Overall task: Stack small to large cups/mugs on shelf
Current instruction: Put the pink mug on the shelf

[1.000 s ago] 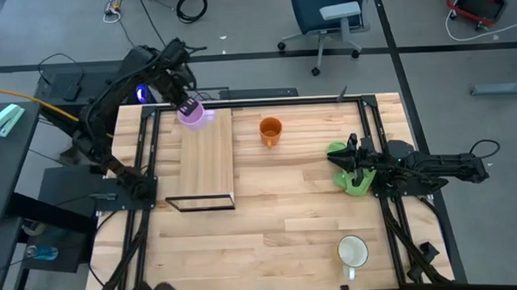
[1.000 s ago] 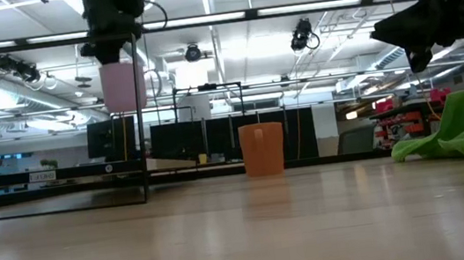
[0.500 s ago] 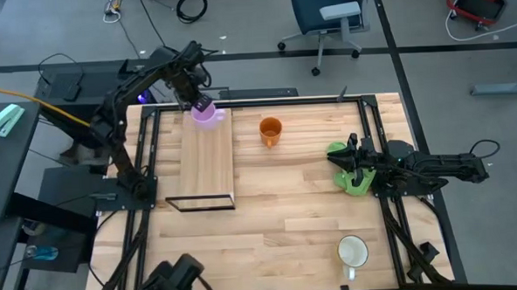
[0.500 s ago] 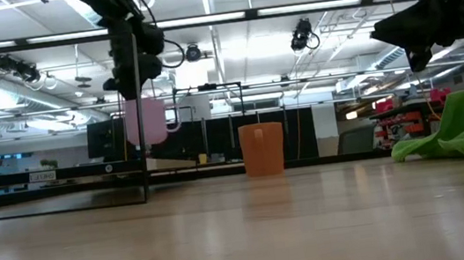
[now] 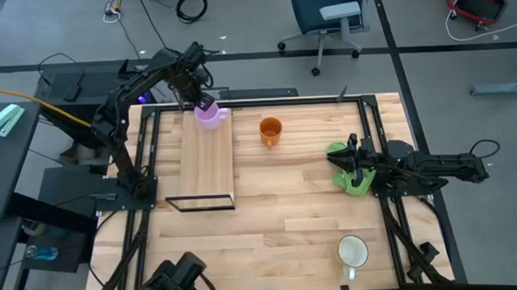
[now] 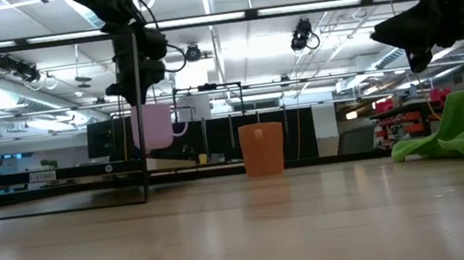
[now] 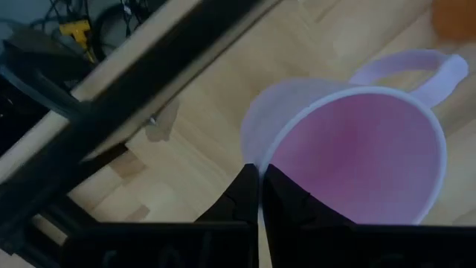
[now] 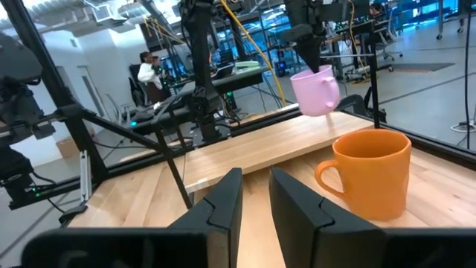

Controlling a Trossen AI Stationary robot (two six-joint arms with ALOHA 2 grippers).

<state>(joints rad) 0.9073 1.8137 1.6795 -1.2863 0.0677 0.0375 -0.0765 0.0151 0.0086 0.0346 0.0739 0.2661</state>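
My left gripper (image 5: 202, 104) is shut on the light purple mug (image 5: 209, 116) over the far right corner of the shelf (image 5: 207, 165). In the low view the mug (image 6: 153, 126) hangs upright with its handle toward the table's right. The orange mug (image 5: 270, 130) stands on its base on the table right of the shelf. The white mug (image 5: 352, 251) stands near the table's near right corner. My right gripper (image 5: 342, 155) is open and raised above the green cloth (image 5: 355, 183) at the table's right side. My left gripper pinches the purple mug's rim (image 7: 262, 167) on the side away from the handle (image 7: 416, 67), one finger inside the cup and one outside. The fingers come from above, pointing down. The mug hangs upright below them, low over the shelf board; whether its base touches the board I cannot tell.
The shelf board (image 7: 223, 89) runs from the far edge toward the near side, with a black frame (image 5: 200, 202) at its near end. A black rail (image 5: 283, 101) borders the table's far edge. Bare tabletop (image 5: 271, 232) lies between the shelf and the white mug.
My left gripper has carried the purple mug toward the table's right and down, from high over the shelf's far left part to low over its far right corner. The mug has turned so its handle points to the right. My right arm has kept still.
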